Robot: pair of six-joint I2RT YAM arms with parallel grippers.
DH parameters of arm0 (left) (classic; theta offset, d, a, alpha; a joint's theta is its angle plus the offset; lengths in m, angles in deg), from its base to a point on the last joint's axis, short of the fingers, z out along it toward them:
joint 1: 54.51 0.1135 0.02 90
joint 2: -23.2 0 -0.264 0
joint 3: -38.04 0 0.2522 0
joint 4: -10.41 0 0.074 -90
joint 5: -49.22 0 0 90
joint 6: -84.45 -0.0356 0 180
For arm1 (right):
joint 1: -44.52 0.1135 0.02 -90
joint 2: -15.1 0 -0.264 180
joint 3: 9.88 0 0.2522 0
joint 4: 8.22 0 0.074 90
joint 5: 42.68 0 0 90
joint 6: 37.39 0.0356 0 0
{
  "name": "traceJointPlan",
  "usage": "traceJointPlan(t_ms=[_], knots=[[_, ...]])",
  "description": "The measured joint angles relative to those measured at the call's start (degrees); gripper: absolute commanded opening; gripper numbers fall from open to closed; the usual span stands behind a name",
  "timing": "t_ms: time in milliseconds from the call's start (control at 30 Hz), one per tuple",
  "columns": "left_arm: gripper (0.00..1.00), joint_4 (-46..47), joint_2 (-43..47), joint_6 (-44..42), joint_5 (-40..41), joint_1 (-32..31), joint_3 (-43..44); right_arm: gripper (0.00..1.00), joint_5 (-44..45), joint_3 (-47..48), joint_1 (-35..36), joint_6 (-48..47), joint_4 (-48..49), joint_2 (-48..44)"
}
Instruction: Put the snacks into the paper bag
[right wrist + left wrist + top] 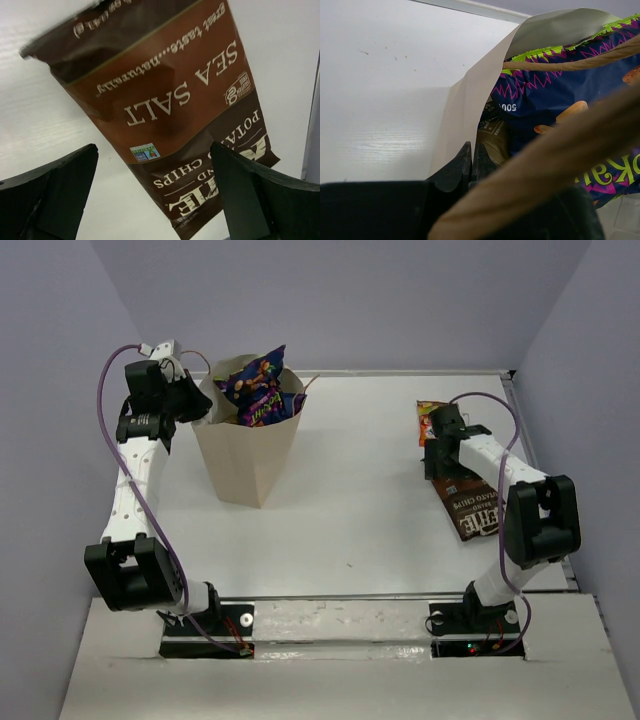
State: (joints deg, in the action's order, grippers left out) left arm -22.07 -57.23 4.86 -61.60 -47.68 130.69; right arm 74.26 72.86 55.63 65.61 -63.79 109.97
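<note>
The paper bag [245, 455] stands at the back left of the table [370, 490], and a purple pack [255, 390] pokes out of its top. Your left gripper [471, 156] pinches the bag's rim. Your right gripper [155, 150] hangs wide open over the brown chips [165, 100], which say "SEA SALT" and "POTATO CHIPS".

We see the paper bag [250, 455] standing upright on the left half of the table [370, 490]. It is cream, narrows toward its base, and its mouth is open, with a thin brown loop handle [570, 62] crossing the opening. The purple packet [255, 388], with pink zigzags and a lime-green edge, pokes up past the rim at a tilt. Lower inside we make out a darker packet [492, 132], its colour unclear. The dark brown chip bag [478, 515] lies flat near the table's right edge, printed "SEA SALT". Beyond it the small orange-red packet [427, 415] lies flat, and we cannot tell whether the two touch.
</note>
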Motion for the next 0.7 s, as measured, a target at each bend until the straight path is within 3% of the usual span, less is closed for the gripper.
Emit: traceJointPlan(t_ms=[300, 333, 367, 433, 467, 533, 567, 700], knots=[[0.0, 0.0, 0.0, 0.0, -0.2, 0.0, 0.0, 0.97, 1.3, -7.0, 2.1, -3.7, 1.7, 4.9], [0.0, 0.0, 0.0, 0.0, -0.2, 0.0, 0.0, 0.91, 1.5, -7.0, 2.2, -3.9, 1.7, 5.0], [0.0, 0.0, 0.0, 0.0, -0.2, 0.0, 0.0, 0.72, 1.7, -6.9, 2.4, -4.0, 1.7, 5.3], [0.0, 0.0, 0.0, 0.0, -0.2, 0.0, 0.0, 0.53, 2.4, -6.5, 2.9, -3.9, 2.0, 5.9], [0.0, 0.0, 0.0, 0.0, -0.2, 0.0, 0.0, 0.36, 3.6, -6.4, 3.2, -4.2, 2.5, 6.8], [0.0, 0.0, 0.0, 0.0, -0.2, 0.0, 0.0, 0.16, 6.0, -6.4, 3.5, -4.5, 2.7, 8.5], [0.0, 0.0, 0.0, 0.0, -0.2, 0.0, 0.0, 0.01, 7.3, -6.4, 4.0, -4.9, 2.7, 9.0], [0.0, 0.0, 0.0, 0.0, -0.2, 0.0, 0.0, 0.01, 10.3, -6.1, 5.8, -5.0, 1.8, 9.1]])
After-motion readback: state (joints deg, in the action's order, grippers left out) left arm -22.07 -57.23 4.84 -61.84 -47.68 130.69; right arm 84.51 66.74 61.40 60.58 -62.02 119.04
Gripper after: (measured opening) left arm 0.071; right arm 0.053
